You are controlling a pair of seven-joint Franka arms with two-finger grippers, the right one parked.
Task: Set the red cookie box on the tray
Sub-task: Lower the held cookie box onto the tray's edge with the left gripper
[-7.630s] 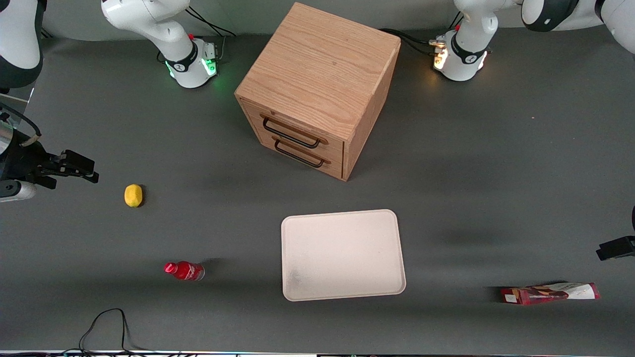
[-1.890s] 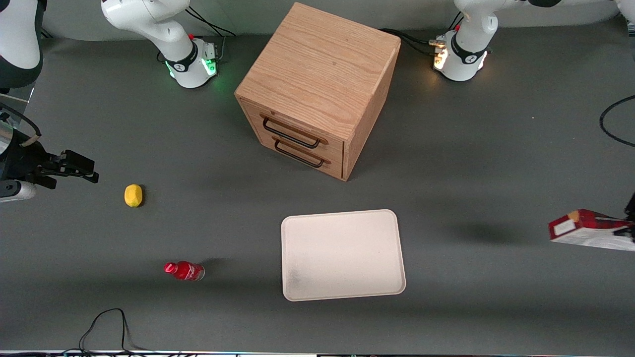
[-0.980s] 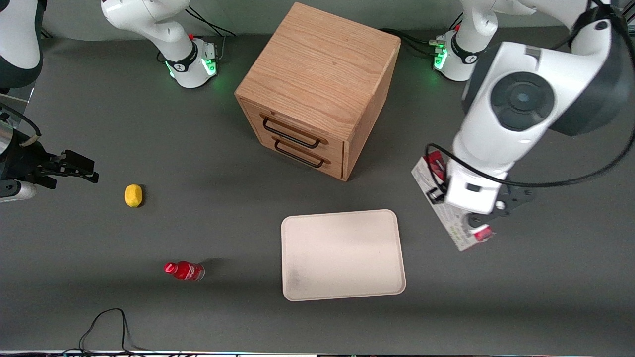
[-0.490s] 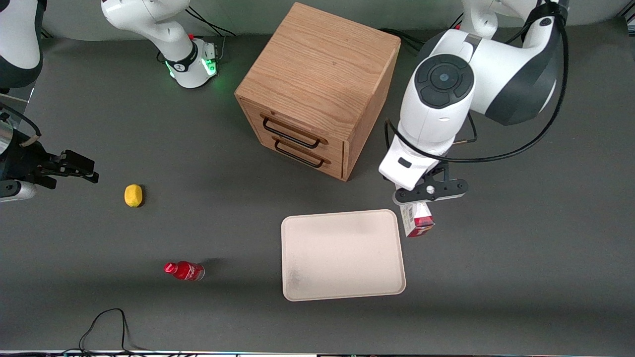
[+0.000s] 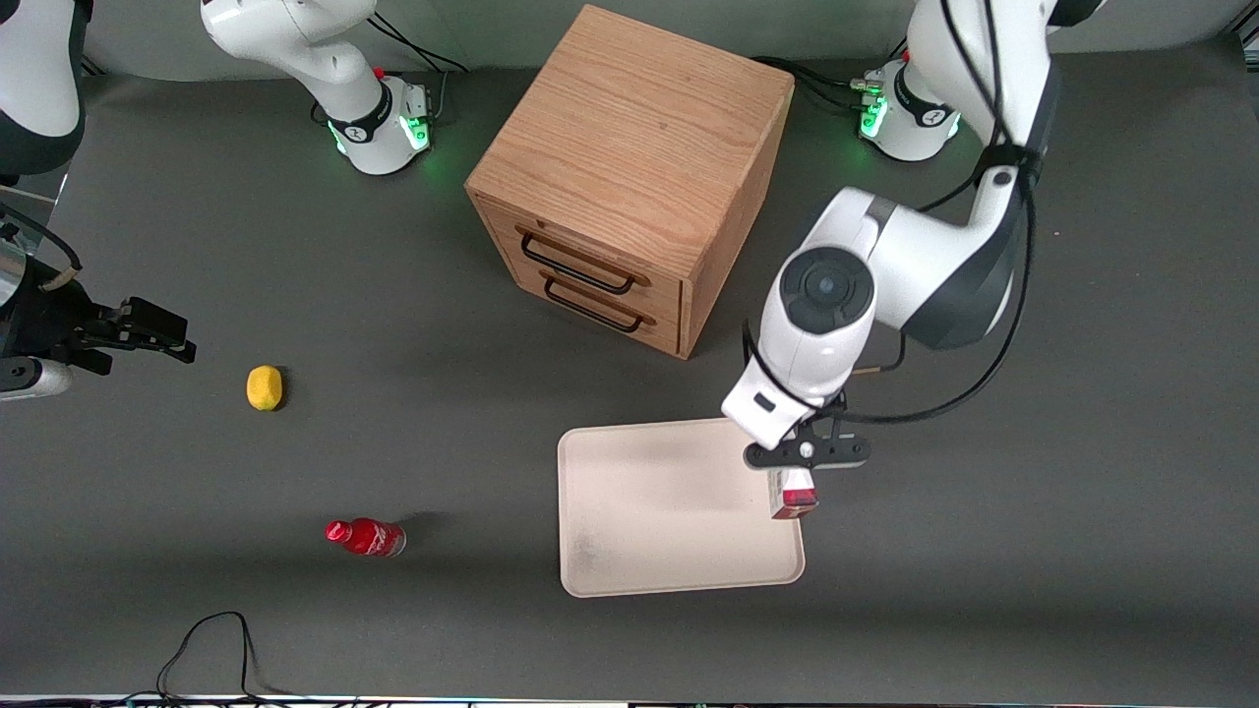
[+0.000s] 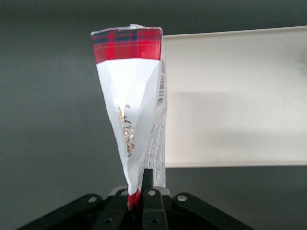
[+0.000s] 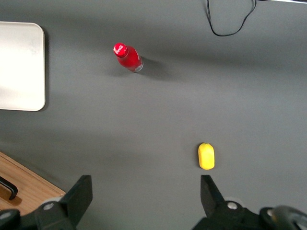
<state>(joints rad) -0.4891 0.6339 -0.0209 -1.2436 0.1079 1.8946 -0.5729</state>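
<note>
On the grey tabletop, the tray lies nearer the front camera than the wooden drawer cabinet, and above its edge toward the working arm's end the claw grips the red cookie box, held roughly level.

red cookie box: white, red tartan end | tray: cream-white | gripper: black

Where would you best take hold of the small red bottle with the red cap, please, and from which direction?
Grip the small red bottle across the middle of its body, coming straight down from above. It lies on its side on the grey table, so its round sides are exposed. The left hand is busy now, shut on the long dark red cookie box above the cream-white tray.
</note>
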